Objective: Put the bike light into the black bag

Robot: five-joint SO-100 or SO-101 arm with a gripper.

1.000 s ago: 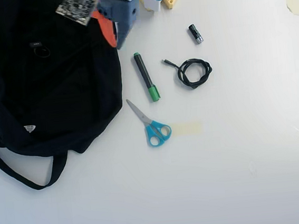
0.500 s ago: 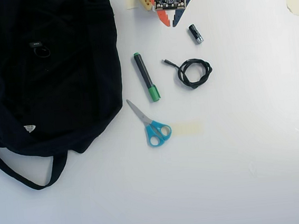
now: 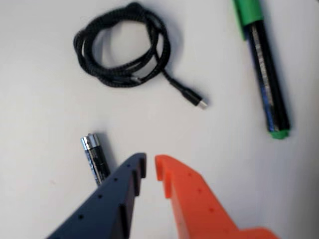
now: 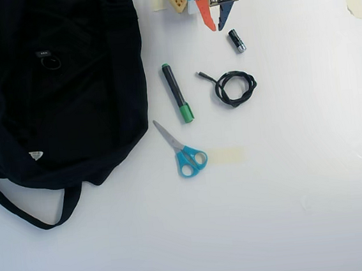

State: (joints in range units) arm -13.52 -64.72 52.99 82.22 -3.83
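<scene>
While the arm sits at the far edge of the bench (image 4: 301, 181) in the overhead view, its claw (image 4: 217, 26) points down at the white surface with one orange finger (image 4: 204, 13) and one dark blue finger; in the wrist view the claw (image 3: 150, 167) has its two tips nearly together with only a thin slit between them, and nothing is gripped. Just beside the blue finger (image 3: 107, 199) lies a small black and silver cylinder (image 3: 94, 158), seen from above (image 4: 237, 41) near the far edge. A coiled black cable (image 4: 233, 86) lies a little nearer the middle of the bench, its plug end pointing toward a black marker with a green cap (image 4: 177, 93); the wrist view shows the cable (image 3: 122, 47) and the marker (image 3: 263, 64) apart from each other and from the claw. Blue-handled scissors (image 4: 181, 149) lie below the marker, next to a pale strip of tape (image 4: 226, 155). The black bag (image 4: 58, 89) fills the left part of the bench in the overhead view, its strap looping toward the near left corner. The bike light (image 4: 46, 59) rests on the dark fabric of the bag near its upper left part, well apart from the claw; whether it sits inside an opening or on top I cannot tell.
</scene>
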